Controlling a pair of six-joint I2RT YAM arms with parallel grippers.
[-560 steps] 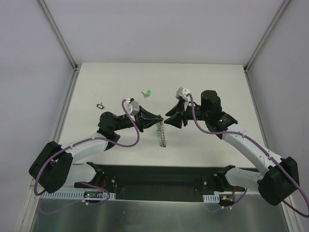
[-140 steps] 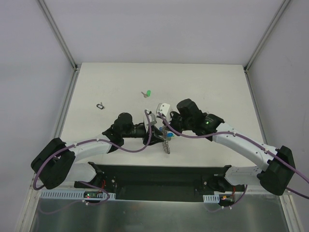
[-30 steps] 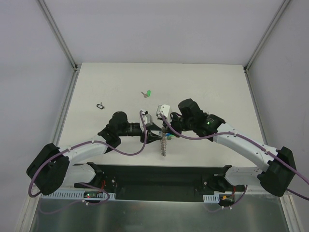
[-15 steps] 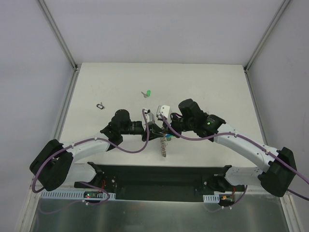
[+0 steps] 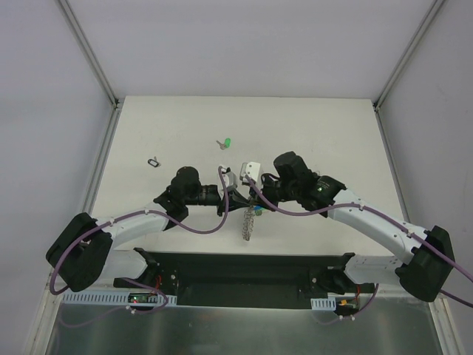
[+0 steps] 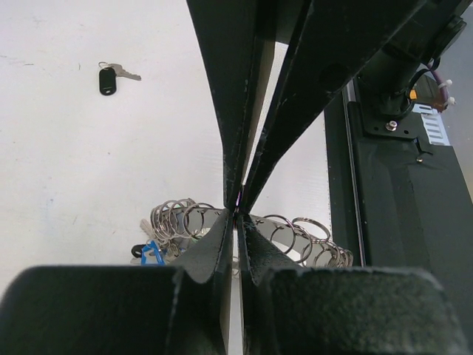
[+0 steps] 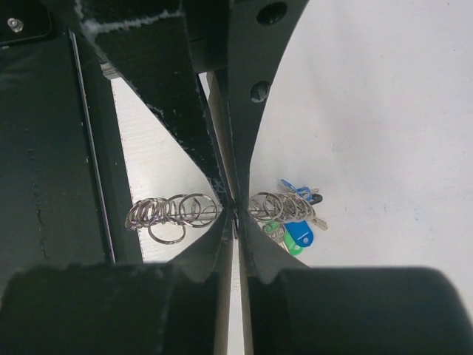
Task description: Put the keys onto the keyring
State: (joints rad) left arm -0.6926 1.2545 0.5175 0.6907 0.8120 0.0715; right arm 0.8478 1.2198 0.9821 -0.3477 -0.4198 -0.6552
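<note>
Quick count: 1 keyring [image 5: 248, 223], a long coiled silver thing near the front edge of the bench [image 5: 318, 126], right between the 2 arms. In the right wrist cam the keys [image 7: 299, 235] are bunched against 1 side of the coil. I make out 2 blue heads, 1 green and 1 darker bit (can't tell if any are actually threaded on). Then 1 green key [image 5: 228, 142] sits alone further back on the bench, well apart from the ring. 1 black key [image 6: 109, 78] lies by itself in the left wrist view. Also 1 tiny black loop [image 5: 154, 161] off to the left side.

Pose: the left arm [image 5: 140, 222] reaches in from the left with its wrist pointing right, and the right arm [image 5: 369, 218] mirrors it from the other side. The 2 tools meet tip to tip on the coil. The left tool [image 6: 236, 219] is pinched fully closed on a loop of the keyring. The right tool [image 7: 235, 219] is clamped down on it too, at just about the same spot.
</note>
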